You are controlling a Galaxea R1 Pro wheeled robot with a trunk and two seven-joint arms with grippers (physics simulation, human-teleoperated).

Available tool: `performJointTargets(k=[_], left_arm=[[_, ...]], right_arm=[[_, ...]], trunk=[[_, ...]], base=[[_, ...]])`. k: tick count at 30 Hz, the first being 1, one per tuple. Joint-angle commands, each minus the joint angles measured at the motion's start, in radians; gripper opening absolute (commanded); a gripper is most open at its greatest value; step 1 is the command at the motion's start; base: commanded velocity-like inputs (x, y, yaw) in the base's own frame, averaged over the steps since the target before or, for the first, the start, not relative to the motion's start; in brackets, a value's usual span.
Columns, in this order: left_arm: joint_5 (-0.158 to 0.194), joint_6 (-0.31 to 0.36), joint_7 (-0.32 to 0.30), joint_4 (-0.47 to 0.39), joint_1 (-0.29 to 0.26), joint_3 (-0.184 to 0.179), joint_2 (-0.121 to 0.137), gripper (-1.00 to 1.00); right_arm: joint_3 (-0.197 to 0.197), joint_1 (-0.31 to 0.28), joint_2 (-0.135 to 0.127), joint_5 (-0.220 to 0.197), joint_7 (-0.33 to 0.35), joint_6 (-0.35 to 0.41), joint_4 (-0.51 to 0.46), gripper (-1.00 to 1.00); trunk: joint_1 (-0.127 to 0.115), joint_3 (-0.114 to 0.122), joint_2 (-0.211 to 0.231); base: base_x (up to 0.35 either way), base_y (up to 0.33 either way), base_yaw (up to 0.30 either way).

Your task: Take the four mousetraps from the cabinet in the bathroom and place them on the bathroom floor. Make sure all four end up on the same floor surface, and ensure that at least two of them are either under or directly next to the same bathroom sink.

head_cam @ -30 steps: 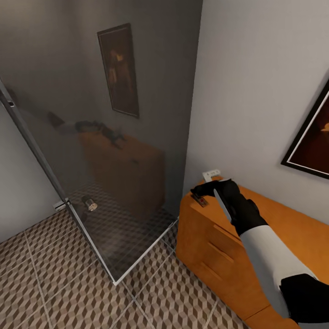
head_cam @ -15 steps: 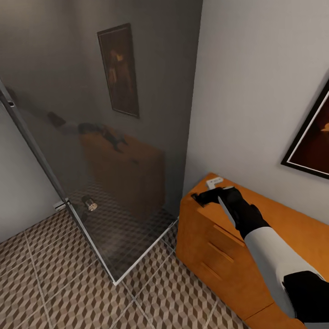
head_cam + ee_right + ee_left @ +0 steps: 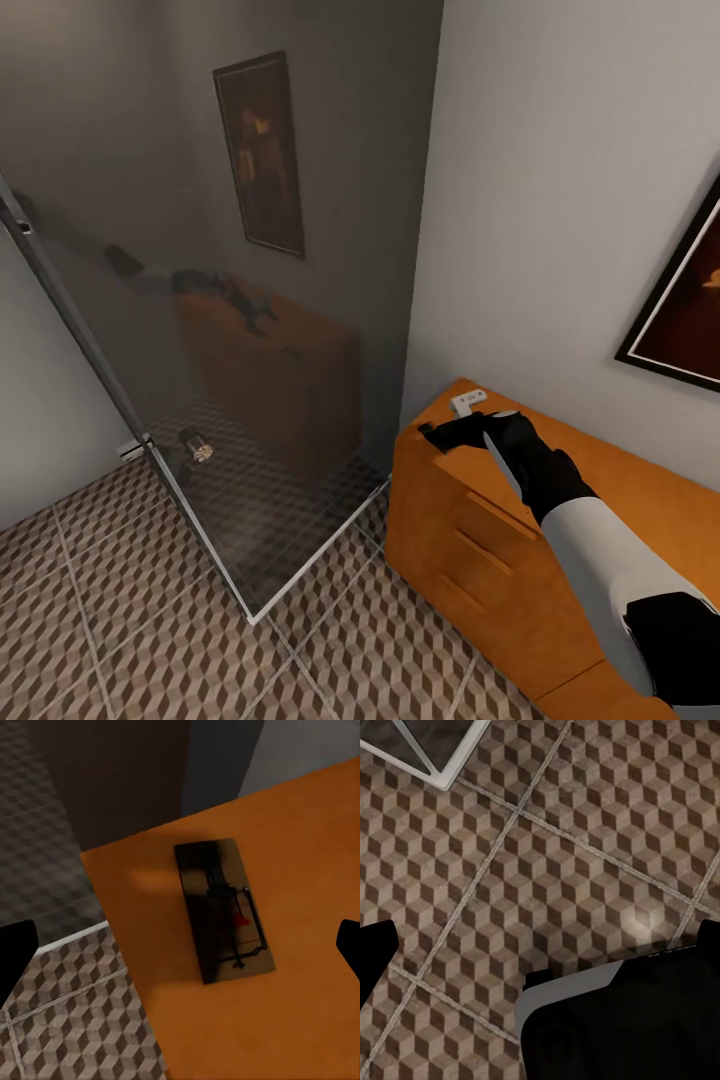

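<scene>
The right arm's black pincer point(image 3: 445, 432) hovers spread above the small flat brown wooden mousetrap point(image 3: 223, 910), likely lining up a grasp. The trap lies near the corner of the long orange-brown wooden cabinet point(image 3: 620, 500). The right wrist view shows its wire and red spot; from the head, the pincer hides it. The left pincer point(image 3: 540, 945) hangs open over the cube-patterned tile floor point(image 3: 547, 832).
</scene>
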Motion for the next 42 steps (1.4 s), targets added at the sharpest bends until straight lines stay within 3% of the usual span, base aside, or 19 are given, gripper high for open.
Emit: performJointTargets(k=[1, 26, 42], left_arm=[[0.003, -0.006, 0.005, 0.004, -0.002, -0.009, -0.001, 1.00], [0.003, -0.006, 0.005, 0.004, -0.002, -0.009, -0.002, 1.00], [0.003, -0.006, 0.005, 0.004, -0.002, -0.009, -0.003, 1.00]], right_arm=[[0.002, -0.001, -0.001, 0.008, 0.006, 0.003, -0.001, 1.00], [0.003, -0.001, -0.038, 0.010, 0.014, -0.001, 0.000, 1.00], [0.004, -0.001, -0.042, 0.045, 0.016, -0.001, 0.001, 1.00]], trunk=[[0.001, -0.002, -0.002], [0.001, -0.002, -0.002], [0.001, -0.003, -0.002]], base=[[0.000, 0.000, 0.000], [0.000, 0.000, 0.000], [0.000, 0.000, 0.000]])
